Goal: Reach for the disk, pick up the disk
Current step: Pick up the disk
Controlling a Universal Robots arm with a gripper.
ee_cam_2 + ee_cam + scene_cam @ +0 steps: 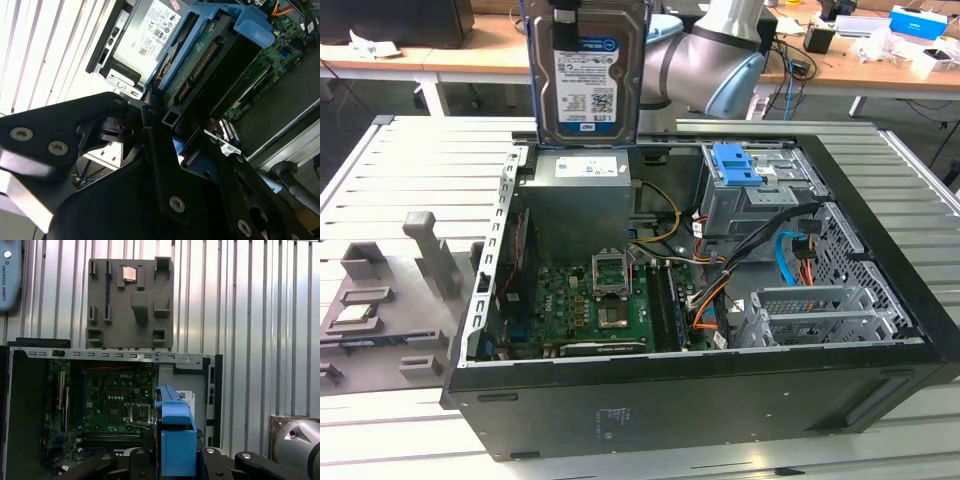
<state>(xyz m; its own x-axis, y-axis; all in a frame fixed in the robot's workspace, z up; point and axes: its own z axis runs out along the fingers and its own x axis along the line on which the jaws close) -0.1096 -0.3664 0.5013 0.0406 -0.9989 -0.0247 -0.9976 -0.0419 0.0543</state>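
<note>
Blue-framed hard drive (588,70) hangs clamped in the end effector (172,457) above the open computer case (720,400); a firm, upright grip should prevent slipping.

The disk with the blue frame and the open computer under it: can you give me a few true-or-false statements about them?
1. The disk is raised upright above the open computer case. True.
2. The gripper is empty. False: it is shut on the disk's blue frame.
3. The grey tray lies inside the case. False: it lies on the slatted table, beside the case on the exterior view's left.
4. The green motherboard is exposed inside the case. True.
</note>
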